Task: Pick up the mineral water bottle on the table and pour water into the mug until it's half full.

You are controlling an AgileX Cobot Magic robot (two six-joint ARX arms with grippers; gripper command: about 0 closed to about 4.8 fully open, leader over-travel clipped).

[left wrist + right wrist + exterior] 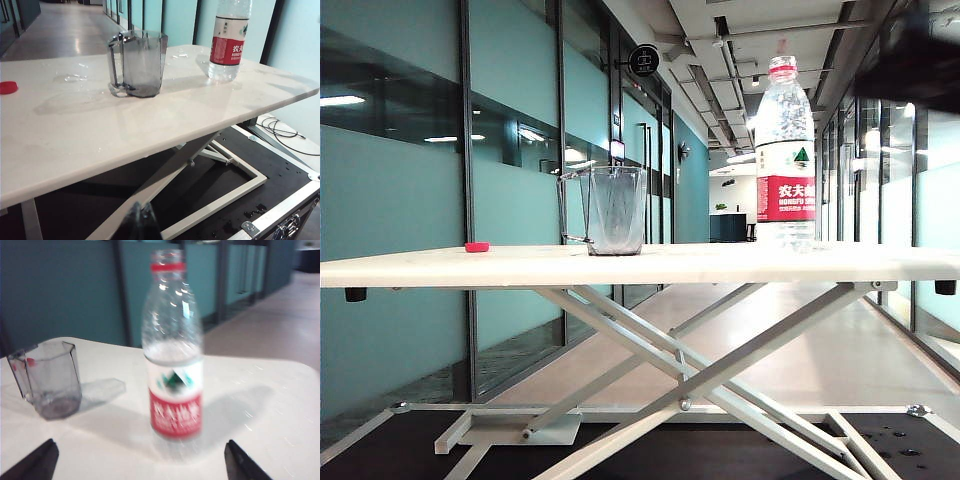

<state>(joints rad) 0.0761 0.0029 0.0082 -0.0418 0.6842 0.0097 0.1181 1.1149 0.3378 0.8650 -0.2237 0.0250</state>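
The mineral water bottle [784, 150] is seen standing upright on the right part of the table [720, 265]. It is made of clear plastic, with a red neck ring at an uncapped mouth and a white-and-red label marked with a green triangle and Chinese characters. The water level is seen just above the label. To its left, well apart, the mug [605, 210] stands upright; its walls are clear and greyish, slightly tapered, with a thin side handle. A small red cap [477, 246] lies on the tabletop farther left.

The right gripper [140, 460] is held near the bottle, with its dark fingertips [35, 460] spread wide on either side of the bottle and nothing grasped. Of the left gripper [141, 222] only a dark tip is seen below the table's near edge; it is clenched shut on nothing.
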